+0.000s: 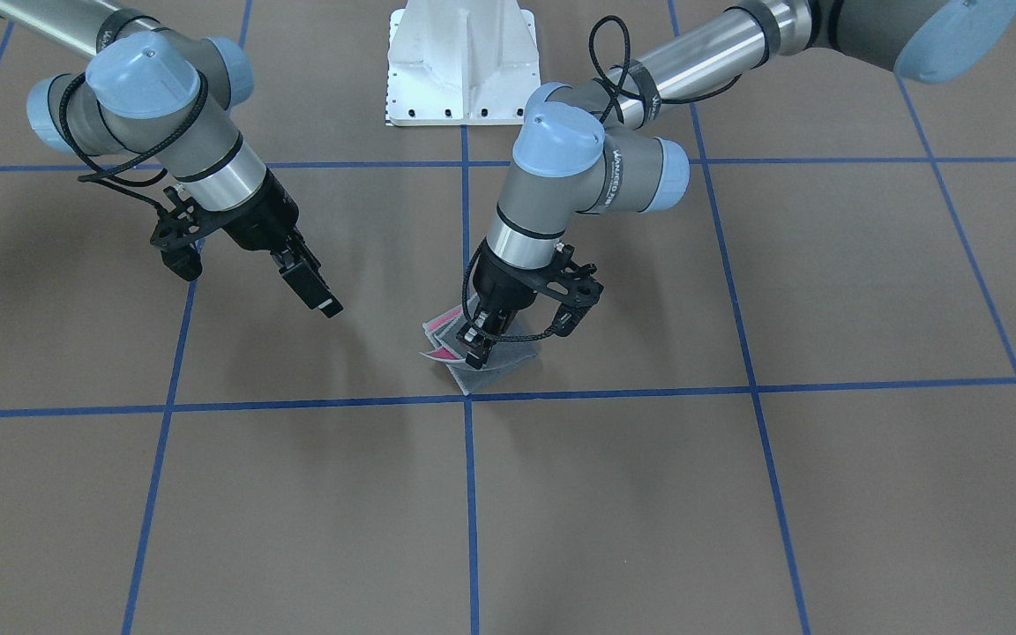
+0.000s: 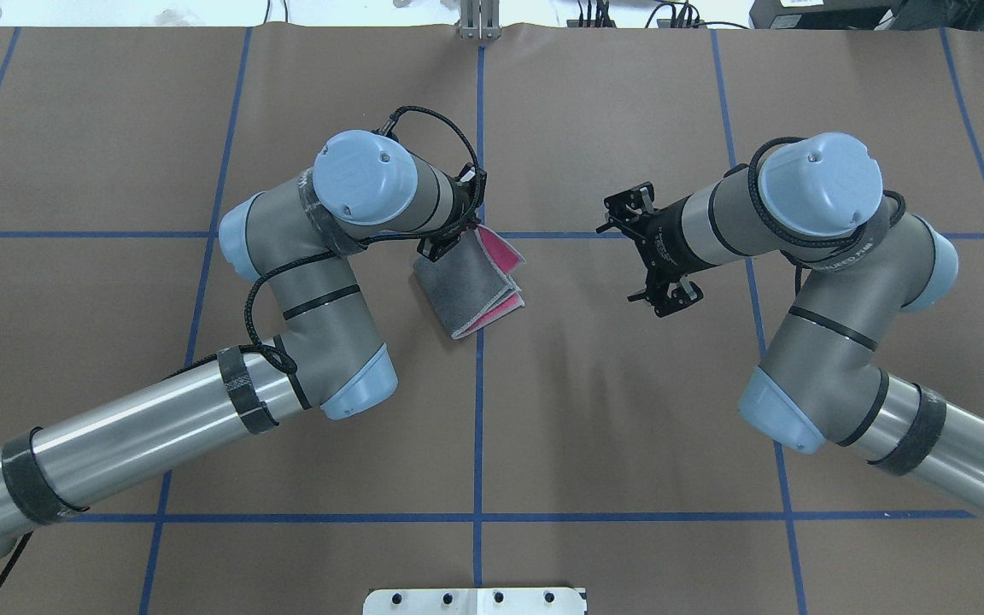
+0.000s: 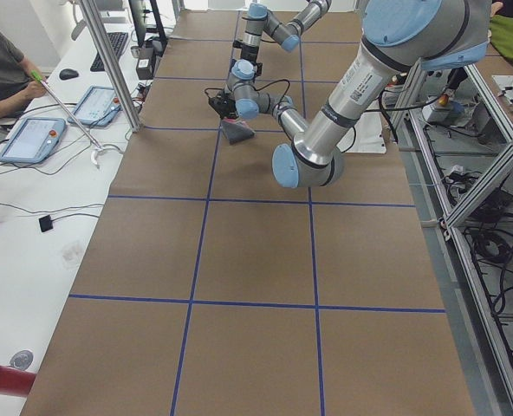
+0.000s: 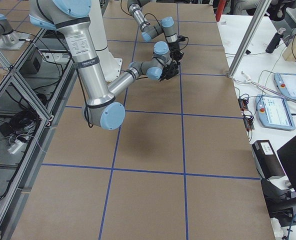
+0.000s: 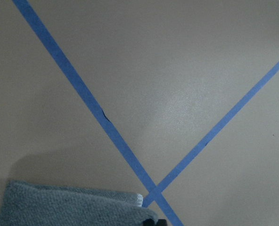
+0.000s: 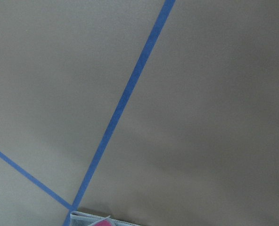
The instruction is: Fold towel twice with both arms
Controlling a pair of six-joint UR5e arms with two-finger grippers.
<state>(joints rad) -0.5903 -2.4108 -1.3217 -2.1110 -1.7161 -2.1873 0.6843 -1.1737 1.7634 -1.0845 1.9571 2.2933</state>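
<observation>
**A:** Where was the towel?

**B:** Directly beneath the left gripper. It was folded small, dark grey face up. Its pink layers fanned out on the side toward the right gripper.

**A:** How did the left gripper's fingers stand?

**B:** Close together, pinching the towel at one corner. In the left wrist view, one dark fingertip sat at the cloth's light stitched edge.

**A:** What lay around it?

**B:** A crossing of blue tape lines on the brown table, just beside that gripper and the cloth.

**A:** And the right gripper?

**B:** It hung tilted above the table, well apart from the towel. Its fingers stood wide apart.
</observation>
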